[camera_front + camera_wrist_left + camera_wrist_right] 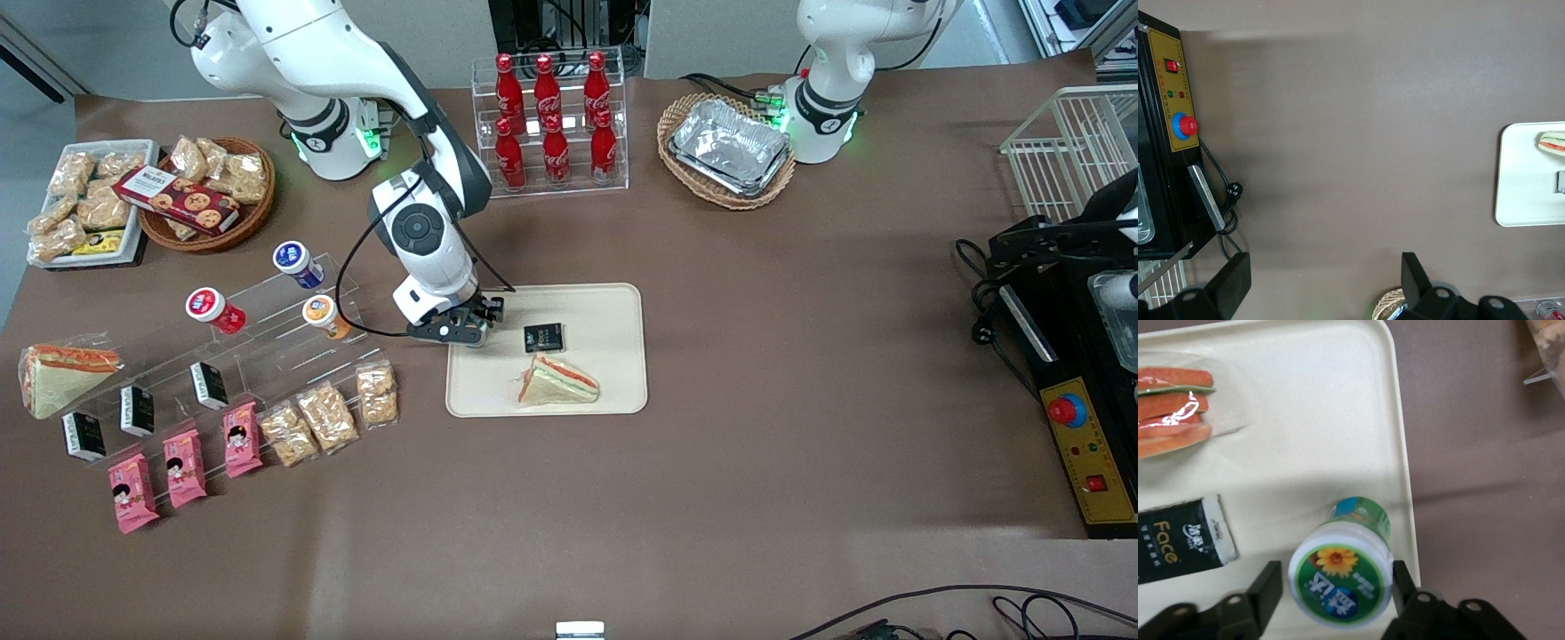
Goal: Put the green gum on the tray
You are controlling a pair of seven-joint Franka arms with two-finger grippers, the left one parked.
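Note:
The green gum (1341, 580), a small canister with a green-and-white lid showing a yellow flower, stands on the cream tray (1305, 420) close to its rim. My gripper (1336, 587) is over it with the jaws open on either side of the lid. One finger (1268, 590) stands a little apart from the lid; the other is right against it. In the front view the gripper (458, 331) hangs over the tray (613, 311) at the edge toward the working arm's end, and it hides the gum.
A black packet (543, 338) and a wrapped sandwich (558, 380) lie on the tray. A clear stand (267, 338) beside it holds orange-lidded (320, 313), blue-lidded (293, 258) and red-lidded (206, 305) canisters. A cola rack (551, 120) and a basket of foil trays (729, 147) stand farther back.

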